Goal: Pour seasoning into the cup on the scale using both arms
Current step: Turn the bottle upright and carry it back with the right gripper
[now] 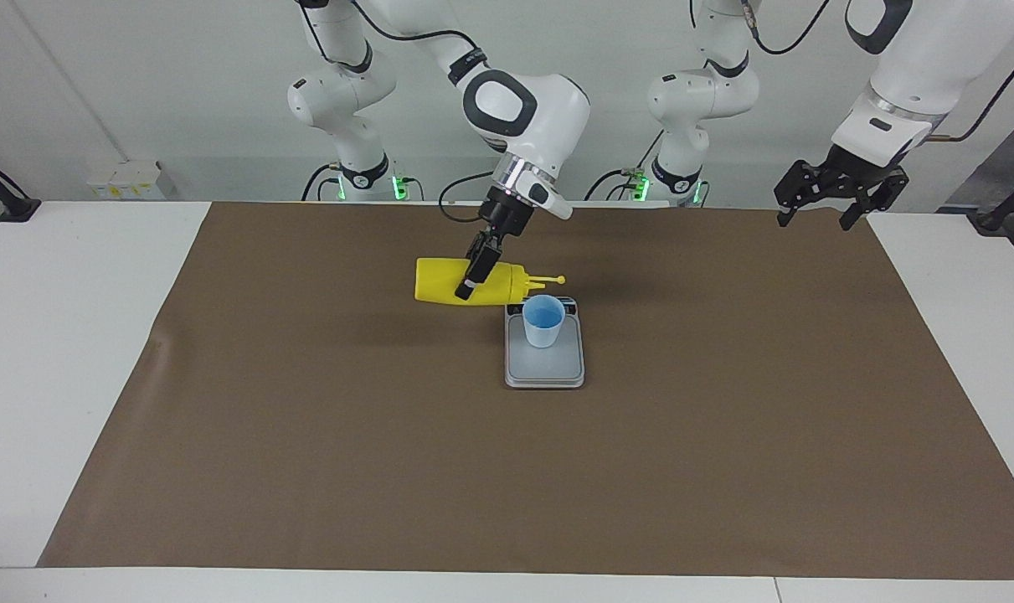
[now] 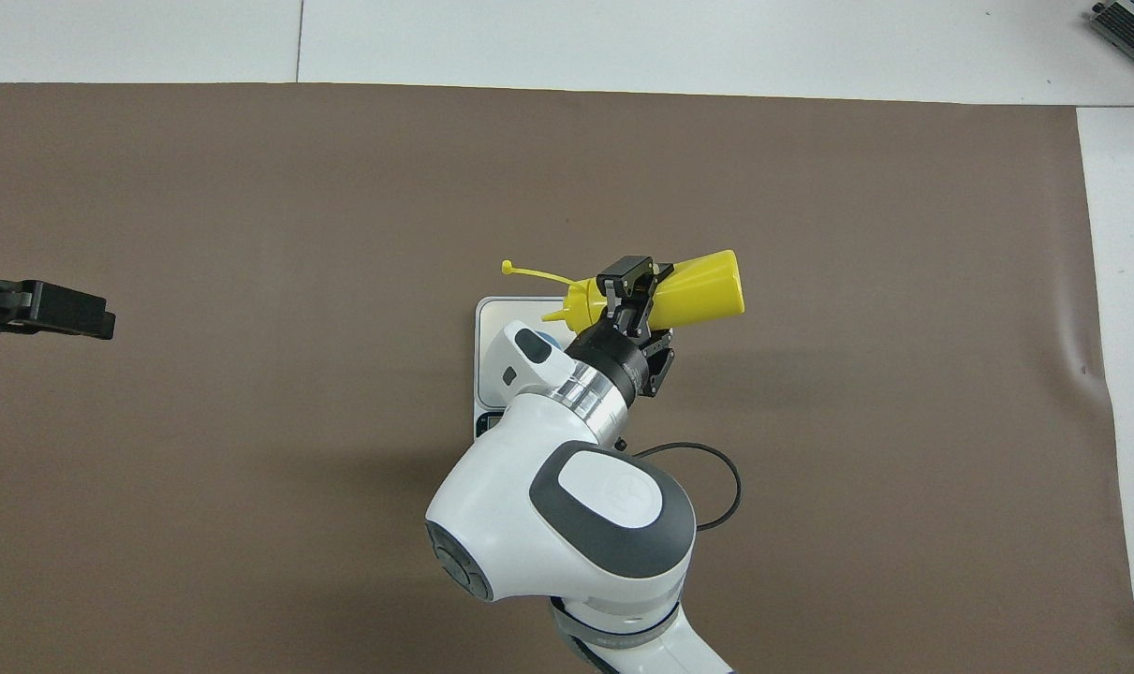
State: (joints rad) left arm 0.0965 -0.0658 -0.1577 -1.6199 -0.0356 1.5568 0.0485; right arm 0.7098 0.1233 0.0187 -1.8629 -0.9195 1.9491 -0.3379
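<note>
a white surface carries a large brown mat that covers most of it, with white margins showing at both ends and along the edge farthest from the robots.

two white robot arms stand at the robots' edge. the right arm reaches out over the middle of the mat, its bulky wrist hiding part of the scene in the overhead view. the left arm waits at its own end, raised above the edge of the mat.

the seasoning, a bright yellow squeeze bottle, is held on its side in the air, roughly level. its flat base points toward the right arm's end of the surface and its domed nozzle points toward the cup. a thin yellow cap strap sticks out from the nozzle end, toward the scale's end farther from the robots.

the scale, flat and silver-grey, lies on the mat near the middle, its dark display strip at the end nearer the robots.

the cup, small and light blue, stands upright on the scale's weighing plate, toward the display end, just beside the bottle's nozzle.

the right pincer is closed around the bottle's body, near its nozzle half, one finger on each side.

the left pincer hangs with its fingers spread wide, holding nothing, well apart from the scale.
</note>
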